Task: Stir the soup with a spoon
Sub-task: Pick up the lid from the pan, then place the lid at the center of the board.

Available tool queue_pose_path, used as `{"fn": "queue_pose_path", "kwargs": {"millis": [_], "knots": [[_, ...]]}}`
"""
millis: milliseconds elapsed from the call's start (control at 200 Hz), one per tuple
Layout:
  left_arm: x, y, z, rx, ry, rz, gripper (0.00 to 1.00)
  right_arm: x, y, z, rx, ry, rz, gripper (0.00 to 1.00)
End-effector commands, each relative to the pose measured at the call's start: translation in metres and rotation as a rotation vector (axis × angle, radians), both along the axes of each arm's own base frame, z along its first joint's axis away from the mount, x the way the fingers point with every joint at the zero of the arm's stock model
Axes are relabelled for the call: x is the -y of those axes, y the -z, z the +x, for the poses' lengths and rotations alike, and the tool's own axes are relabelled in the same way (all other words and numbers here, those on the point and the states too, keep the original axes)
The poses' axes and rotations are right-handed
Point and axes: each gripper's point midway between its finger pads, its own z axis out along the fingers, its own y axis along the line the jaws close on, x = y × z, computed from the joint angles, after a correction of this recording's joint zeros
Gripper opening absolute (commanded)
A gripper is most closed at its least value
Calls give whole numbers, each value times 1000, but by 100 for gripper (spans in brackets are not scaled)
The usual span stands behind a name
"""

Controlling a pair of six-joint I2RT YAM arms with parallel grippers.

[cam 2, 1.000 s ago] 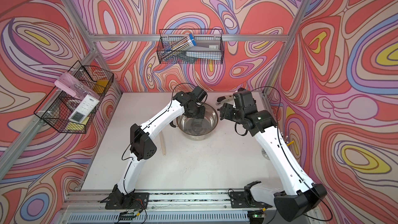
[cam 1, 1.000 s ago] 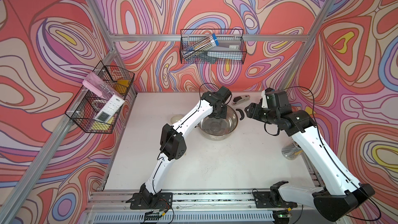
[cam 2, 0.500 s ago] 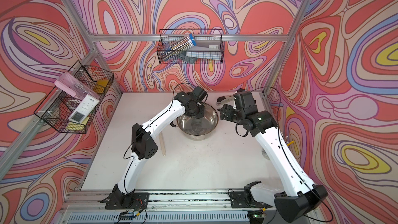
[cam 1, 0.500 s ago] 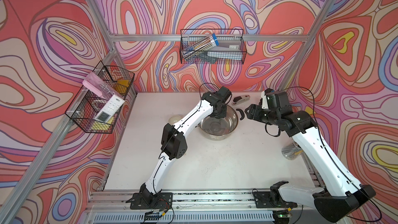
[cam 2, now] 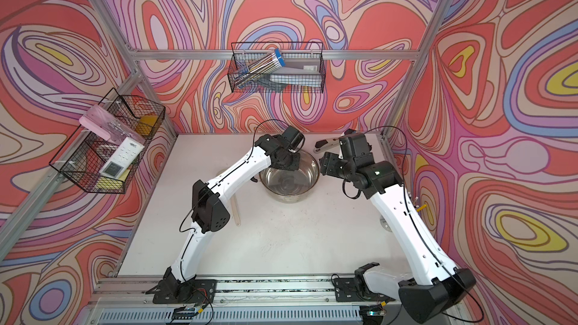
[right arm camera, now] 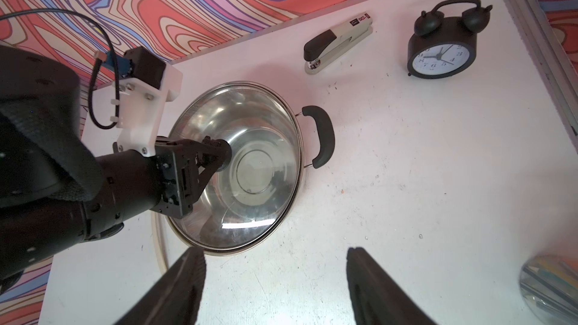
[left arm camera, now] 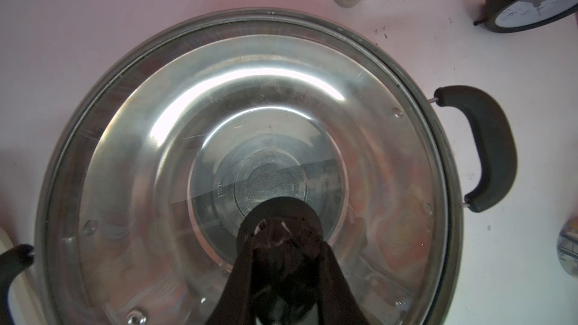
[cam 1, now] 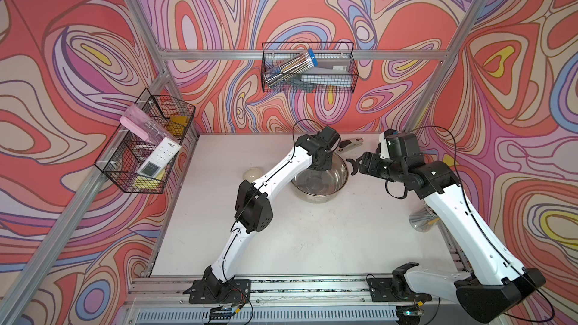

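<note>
Left gripper (left arm camera: 284,240) pinches the black knob (left arm camera: 280,214) of the glass lid (left arm camera: 140,114) covering the pot (cam 1: 316,196), 2 fingers (left arm camera: 237,276) tight. Ladle (cam 2: 236,211) lies left of the pot, handle running near-far beneath my left arm; right gripper (right arm camera: 275,253) gapes, farther off.

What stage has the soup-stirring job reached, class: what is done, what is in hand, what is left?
Done: only the approach; the glass lid covers the pot. In hand: the left tool grips the lid's black knob; the right tool hangs open beside the pot. Left: lift the lid off, pick up the ladle lying on the table beside the pot, then stir.
</note>
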Motion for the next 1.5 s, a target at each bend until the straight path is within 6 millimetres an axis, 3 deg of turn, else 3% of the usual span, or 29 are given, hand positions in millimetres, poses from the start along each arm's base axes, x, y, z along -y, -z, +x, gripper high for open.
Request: {"fn": "queue_pose_path", "kwargs": {"millis": [0,160,310,476,596,746,876,1011,1147,1337,1497], "knots": [[0,-97,10,238,14,-114,0,3,-2,-4,15,9,-4,74],[-14,-136,5,309,-5,-129,0,4,-2,-6,15,17,4,73],[-50,-156,-2,333,-64,-91,0,4,-5,-5,25,18,7,73],[-122,-173,-17,370,-189,-54,0,-3,-13,1,44,-5,28,72],[-190,-163,-38,360,-324,-59,0,-14,-14,9,41,-35,62,71],[-270,-131,-81,325,-495,-49,0,-36,-11,19,36,-92,90,71],[-317,-89,-117,251,-623,-71,0,-73,-3,21,20,-177,89,71],[-338,-40,-140,169,-697,-89,0,-116,9,18,-14,-259,90,70],[-351,2,-147,99,-769,-112,0,-149,15,10,-26,-327,85,70],[-373,40,-142,39,-855,-118,0,-180,28,-8,-63,-416,74,70],[-388,70,-133,-21,-862,-57,0,-192,44,-26,-110,-461,55,70]]}}
